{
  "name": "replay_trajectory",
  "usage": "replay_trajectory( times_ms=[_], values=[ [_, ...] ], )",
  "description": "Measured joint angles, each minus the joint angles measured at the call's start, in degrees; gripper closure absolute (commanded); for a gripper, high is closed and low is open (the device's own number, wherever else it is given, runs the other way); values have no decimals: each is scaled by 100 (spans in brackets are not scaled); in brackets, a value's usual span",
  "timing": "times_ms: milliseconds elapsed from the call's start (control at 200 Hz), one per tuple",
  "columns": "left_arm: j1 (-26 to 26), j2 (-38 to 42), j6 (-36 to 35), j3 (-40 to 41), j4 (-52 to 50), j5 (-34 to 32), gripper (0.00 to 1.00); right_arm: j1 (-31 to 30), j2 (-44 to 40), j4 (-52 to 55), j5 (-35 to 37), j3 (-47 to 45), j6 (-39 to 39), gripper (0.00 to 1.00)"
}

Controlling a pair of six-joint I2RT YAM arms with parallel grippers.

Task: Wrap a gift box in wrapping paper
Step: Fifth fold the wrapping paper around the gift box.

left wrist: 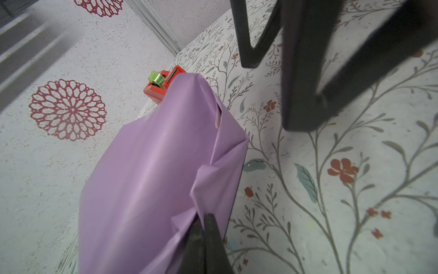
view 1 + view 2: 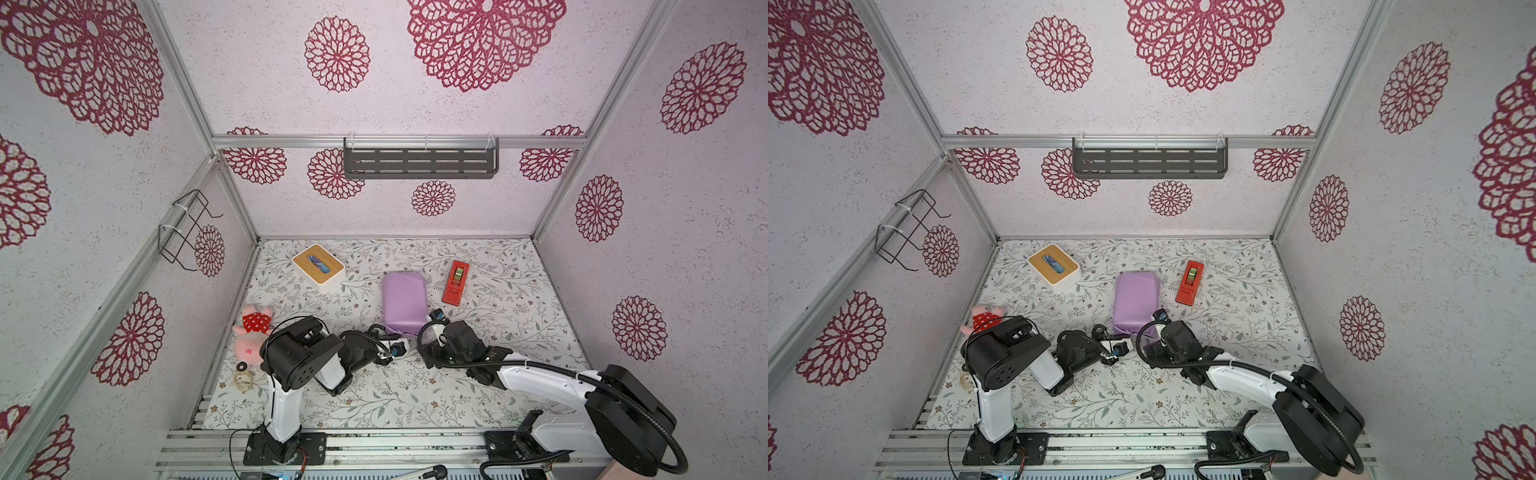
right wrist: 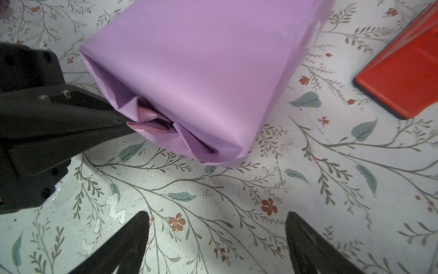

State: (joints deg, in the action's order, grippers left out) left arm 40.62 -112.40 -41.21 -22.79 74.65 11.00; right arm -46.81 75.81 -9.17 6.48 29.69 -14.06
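While left gripper [image 1: 203, 219] pinches wrapping paper [image 1: 147, 178] end fold, right gripper [image 3: 216, 215] gapes empty just beside.

We find the near end of the paper [image 2: 404, 301] crowded: the left gripper [image 1: 202, 215] pinches a fold there, and the right gripper [image 3: 217, 214], jaws spread, hovers just beside it. The paper's top and far end stand clear. The dispenser [image 2: 456, 282] narrows the lane along the paper's right side. The tissue box [image 2: 318, 264] and plush [image 2: 254, 332] stand well apart to the left, leaving broad bare table [image 2: 519, 316] far right and in front
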Motion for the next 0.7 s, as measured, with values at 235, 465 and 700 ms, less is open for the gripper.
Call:
replay_trajectory(
  times_ms=[235, 465, 700],
  values=[
    [0, 0, -50, 0, 9, 0, 100, -103, 863, -1266, 339, -175, 258, 9],
    [0, 0, -63, 2, 17, 0, 100, -103, 1613, -2225, 555, -212, 619, 9],
    [0, 0, -74, 2, 20, 0, 100, -98, 2057, -3016, 713, -214, 831, 11]
  ],
)
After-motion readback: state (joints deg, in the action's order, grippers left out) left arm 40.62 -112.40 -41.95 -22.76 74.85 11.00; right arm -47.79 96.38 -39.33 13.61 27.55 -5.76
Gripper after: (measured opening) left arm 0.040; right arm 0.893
